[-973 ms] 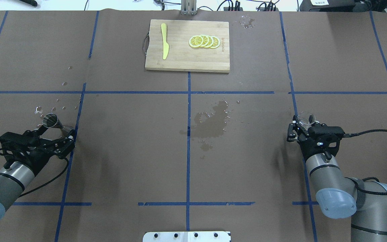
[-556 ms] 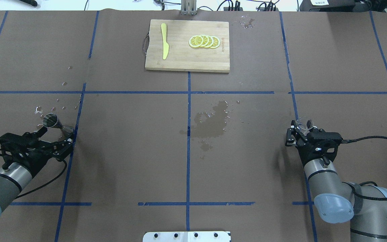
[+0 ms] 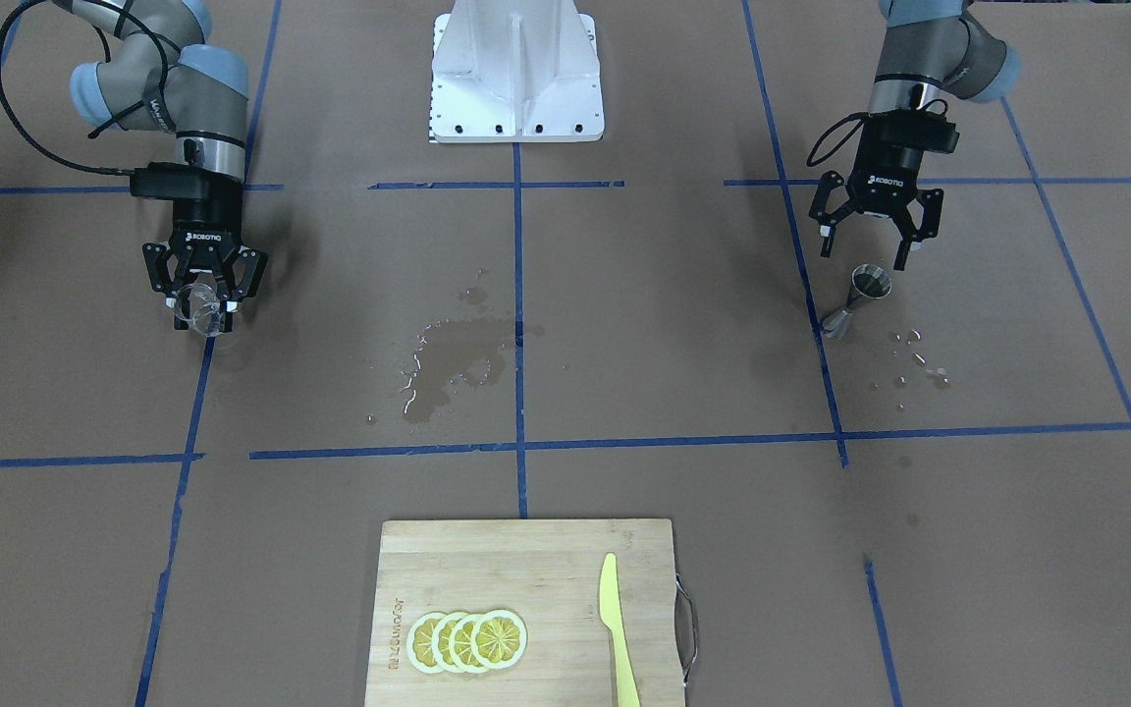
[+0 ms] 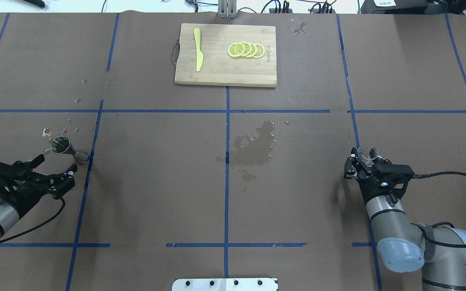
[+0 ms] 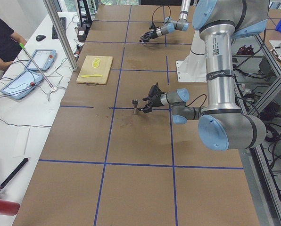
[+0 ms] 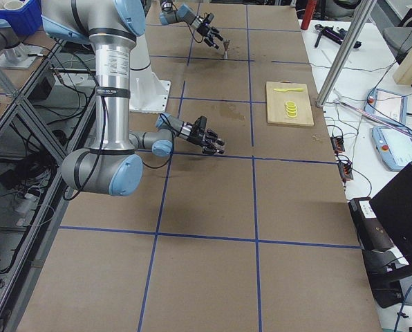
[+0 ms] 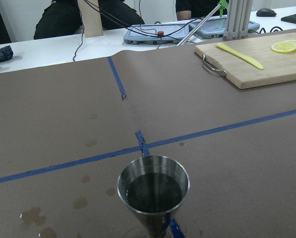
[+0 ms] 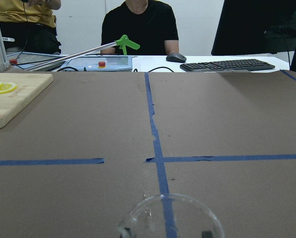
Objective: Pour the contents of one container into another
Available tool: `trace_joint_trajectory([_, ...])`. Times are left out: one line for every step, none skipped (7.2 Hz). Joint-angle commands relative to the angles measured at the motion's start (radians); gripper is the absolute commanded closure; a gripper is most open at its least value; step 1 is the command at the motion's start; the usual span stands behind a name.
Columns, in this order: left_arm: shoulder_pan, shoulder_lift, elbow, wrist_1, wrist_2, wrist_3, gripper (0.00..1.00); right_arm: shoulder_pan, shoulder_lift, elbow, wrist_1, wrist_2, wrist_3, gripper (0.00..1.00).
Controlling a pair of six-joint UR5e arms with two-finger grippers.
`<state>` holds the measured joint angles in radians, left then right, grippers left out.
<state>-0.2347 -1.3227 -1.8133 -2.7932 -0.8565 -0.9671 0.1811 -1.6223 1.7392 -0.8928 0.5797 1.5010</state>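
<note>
Table (image 4: 156, 161): flat top under matte brown paper, split into rectangles by blue tape; dark wet patch (image 4: 255, 147) near centre, droplets (image 4: 47, 131) on robot's left. White bench (image 8: 197, 59) along far edge w/ tablet (image 8: 101, 63), keyboard (image 8: 227, 64), cables; person (image 8: 138, 27) in dark top seated behind.

Jigger (image 4: 65, 147): polished steel, double-cone, upright on a tape line at table's left; inside dark and glossy, fill level unclear. Left gripper (image 4: 55, 163) sits just short of it, jaws spread wide, holding nothing, not touching.

Glass (image 4: 366, 151): clear, round-rimmed, at table's right, pinched between closed fingers of right gripper (image 4: 362, 157); contact w/ table cannot be told.

Far centre, well apart from both: bamboo cutting board (image 4: 225, 68) w/ metal handle, fanned lemon slices (image 4: 246, 49), yellow plastic knife (image 4: 198, 50).
</note>
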Motion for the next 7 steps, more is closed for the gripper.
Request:
trace_joint_trajectory([0.0,0.005,-0.009,0.0,-0.03,0.004,0.0,-0.002,-0.007,-0.004,0.0,-0.003,0.011,0.76])
trace_joint_trajectory([-0.002,0.028,-0.03,0.001,-0.094,0.008,0.0,-0.002,-0.008,-0.009,0.0,-0.006,0.011,0.59])
trace_joint_trajectory([-0.017,0.069,-0.062,0.001,-0.172,0.01,0.0,-0.002,-0.008,-0.01,-0.001,-0.006,0.01,0.41])
trace_joint_trajectory([-0.043,0.083,-0.072,0.001,-0.202,0.011,0.0,-0.002,-0.008,-0.018,-0.001,-0.017,0.01,0.0])
trace_joint_trajectory([-0.043,0.085,-0.073,0.001,-0.205,0.011,0.0,-0.003,-0.008,-0.021,-0.001,-0.021,0.01,0.0])
trace_joint_trajectory([-0.046,0.085,-0.077,0.001,-0.24,0.011,0.0,-0.003,-0.008,-0.021,-0.001,-0.021,0.01,0.0])
trace_joint_trajectory([-0.046,0.095,-0.093,0.001,-0.251,0.011,0.0,-0.002,-0.008,-0.021,-0.001,-0.021,0.01,0.0])
